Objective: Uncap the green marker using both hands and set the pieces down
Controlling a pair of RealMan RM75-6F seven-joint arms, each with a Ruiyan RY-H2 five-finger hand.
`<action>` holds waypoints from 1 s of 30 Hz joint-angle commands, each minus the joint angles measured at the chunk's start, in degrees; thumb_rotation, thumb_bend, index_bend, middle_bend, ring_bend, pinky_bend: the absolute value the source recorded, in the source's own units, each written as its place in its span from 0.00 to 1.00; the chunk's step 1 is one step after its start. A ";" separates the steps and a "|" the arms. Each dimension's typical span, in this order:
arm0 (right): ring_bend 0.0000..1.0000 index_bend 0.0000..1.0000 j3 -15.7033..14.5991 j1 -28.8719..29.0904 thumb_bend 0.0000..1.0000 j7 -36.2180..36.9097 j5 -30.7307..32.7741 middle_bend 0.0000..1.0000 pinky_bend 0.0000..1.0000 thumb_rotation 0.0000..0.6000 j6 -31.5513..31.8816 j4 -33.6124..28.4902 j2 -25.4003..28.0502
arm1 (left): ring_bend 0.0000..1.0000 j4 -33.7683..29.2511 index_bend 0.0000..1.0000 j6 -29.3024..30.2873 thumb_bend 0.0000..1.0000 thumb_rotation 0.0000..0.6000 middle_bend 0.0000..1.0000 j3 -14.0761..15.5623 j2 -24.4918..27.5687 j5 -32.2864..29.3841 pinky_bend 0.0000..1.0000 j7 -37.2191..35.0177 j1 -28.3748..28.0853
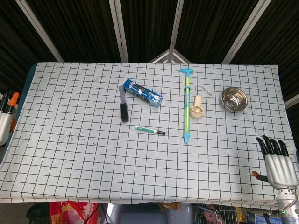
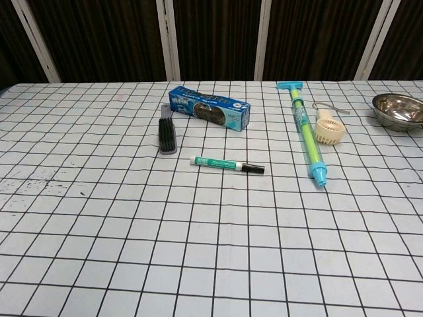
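The green marker [image 1: 150, 130] lies flat near the middle of the checked surface [image 1: 70, 177], capped, its black cap toward the right edge and its white-and-green barrel toward the left. Nothing touches it.

The right hand [image 1: 279, 163] hovers at the near right corner of the surface, well apart from the marker, its dark fingers [image 1: 267, 145] spread and pointing away toward the far edge; it is released and holds nothing. The left hand [image 1: 5, 116] shows only as a sliver at the left edge of the surface, also far from the marker; too little of it is in the head view to tell whether it is released or clenched. The chest view shows neither hand.

Just beyond the marker, toward the far edge, lie a dark brush [image 1: 123, 107] and a blue box [image 1: 142, 93]. To the marker's right runs a long green-and-blue pump [image 1: 187, 105], with a small cream fan [image 1: 197, 108] beside it and a metal bowl [image 1: 234, 98] near the right edge.
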 commanded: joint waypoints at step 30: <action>0.08 0.11 1.43 2.92 0.12 -10.08 13.19 0.06 0.05 1.00 -0.47 -5.12 -3.25 | 0.00 2.51 0.34 -30.92 0.51 1.00 0.00 -9.89 -16.63 -12.49 0.00 -7.40 -33.20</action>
